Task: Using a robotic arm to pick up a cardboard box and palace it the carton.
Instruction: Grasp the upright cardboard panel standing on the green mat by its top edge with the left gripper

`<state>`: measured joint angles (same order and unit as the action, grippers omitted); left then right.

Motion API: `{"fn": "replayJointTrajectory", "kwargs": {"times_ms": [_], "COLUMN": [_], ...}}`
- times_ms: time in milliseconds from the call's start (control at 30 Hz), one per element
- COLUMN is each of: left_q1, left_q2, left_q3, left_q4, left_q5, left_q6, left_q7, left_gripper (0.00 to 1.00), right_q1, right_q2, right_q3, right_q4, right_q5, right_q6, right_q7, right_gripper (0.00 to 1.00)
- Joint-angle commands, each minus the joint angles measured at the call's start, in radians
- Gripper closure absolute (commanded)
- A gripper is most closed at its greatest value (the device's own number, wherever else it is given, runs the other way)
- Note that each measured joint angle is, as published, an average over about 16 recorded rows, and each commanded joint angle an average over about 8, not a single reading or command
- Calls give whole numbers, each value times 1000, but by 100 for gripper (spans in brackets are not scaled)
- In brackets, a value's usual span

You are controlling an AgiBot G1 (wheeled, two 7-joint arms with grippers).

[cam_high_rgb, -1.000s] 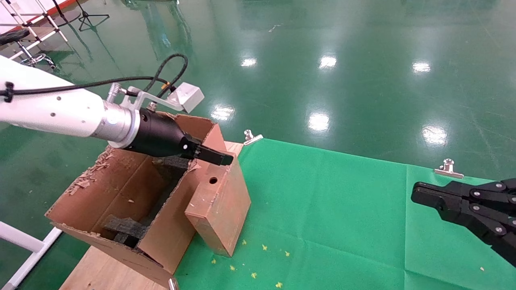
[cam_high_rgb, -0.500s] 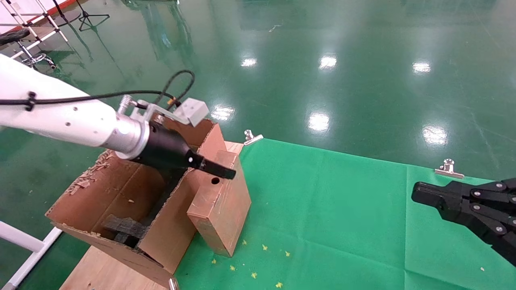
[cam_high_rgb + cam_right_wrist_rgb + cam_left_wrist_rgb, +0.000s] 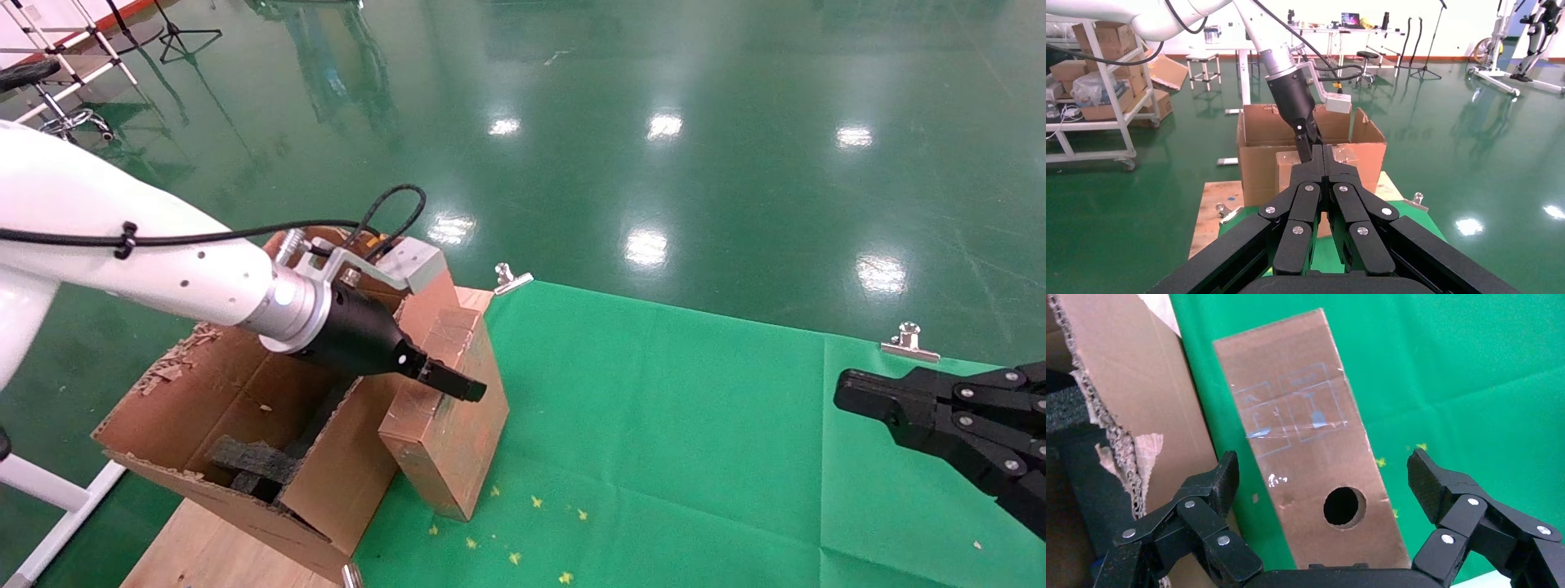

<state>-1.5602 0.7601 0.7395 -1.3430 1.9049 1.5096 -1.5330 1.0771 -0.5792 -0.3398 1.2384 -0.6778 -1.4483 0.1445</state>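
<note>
While the cardboard box [image 3: 445, 412] stands beside the carton [image 3: 245, 408] on green cloth [image 3: 695, 425], left gripper [image 3: 1321, 478] angled down over it, fingers spread, right gripper [image 3: 850, 392] closed, parked aside.

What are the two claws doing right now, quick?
Left gripper: open, fingers on either side of the cardboard box, not gripping it.
Right gripper: shut, holding nothing, parked off to the right.

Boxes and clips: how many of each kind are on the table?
Small cardboard box: 1
Big torn carton: 1
Silver binder clips: 2, plus part of a third at the picture's lower edge
Total: 5
</note>
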Motion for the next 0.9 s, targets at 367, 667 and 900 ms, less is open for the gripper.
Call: {"fn": "replayJointTrajectory", "kwargs": {"times_ms": [367, 667, 900], "left_q1": [2, 2, 1], "left_q2": [1, 1, 0], "left_q3": [5, 2, 1], "left_q4": [1, 1, 0], "left_q5": [3, 1, -1], "left_q6": [0, -1, -1], "left_q7": [4, 2, 1], "left_gripper": [100, 100, 100], "right_q1": [0, 0, 0], "right_q2": [0, 0, 0], "right_q3": [0, 0, 0], "right_q4": [0, 0, 0], "right_q5": [0, 0, 0], "right_q6": [0, 0, 0], "right_q7": [0, 0, 0], "right_gripper": [0, 0, 0]}}
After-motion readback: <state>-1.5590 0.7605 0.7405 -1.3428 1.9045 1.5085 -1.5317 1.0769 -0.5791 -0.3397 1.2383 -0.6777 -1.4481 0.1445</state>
